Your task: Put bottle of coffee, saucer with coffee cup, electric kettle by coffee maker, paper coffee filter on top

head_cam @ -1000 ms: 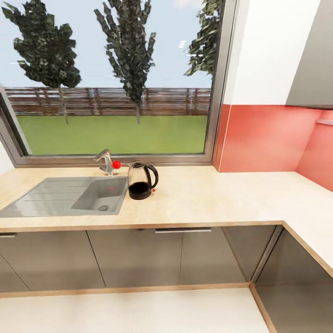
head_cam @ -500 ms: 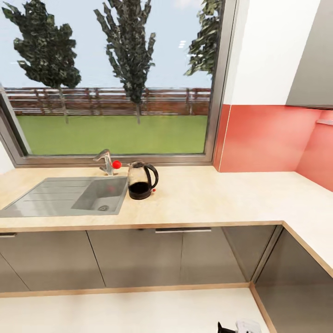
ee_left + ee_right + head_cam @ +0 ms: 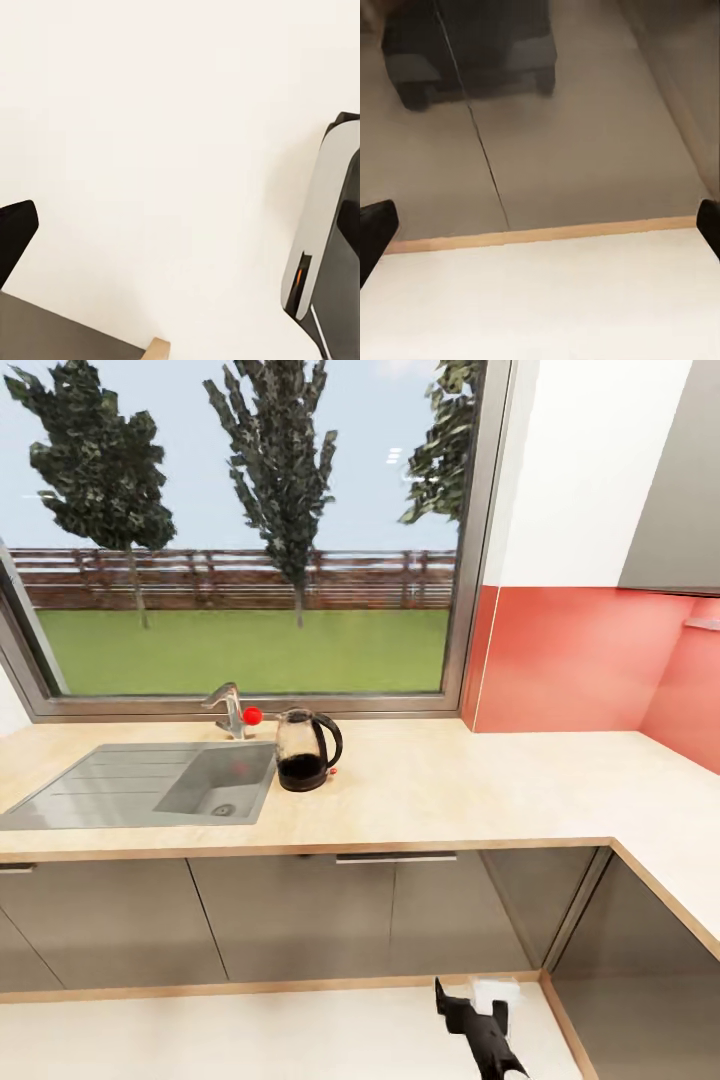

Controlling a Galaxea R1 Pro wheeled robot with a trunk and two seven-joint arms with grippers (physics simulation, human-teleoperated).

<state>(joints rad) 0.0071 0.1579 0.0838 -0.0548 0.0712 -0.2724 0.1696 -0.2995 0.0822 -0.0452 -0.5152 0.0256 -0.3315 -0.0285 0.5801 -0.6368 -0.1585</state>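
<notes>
Kettle [image 3: 306, 750] on countertop [image 3: 450, 785] beside sink [image 3: 150, 785] | right gripper [image 3: 470, 1010] jaws well apart from it

The right gripper [image 3: 468, 1000] is matte black with two slim, tapering fingers, joined to a white block at its wrist. In the right wrist view its black fingertips [image 3: 375, 229] are blunt and rounded. The left wrist view shows a curved grey-white robot shell [image 3: 319, 225] with glossy black panelling and a small orange mark.
</notes>
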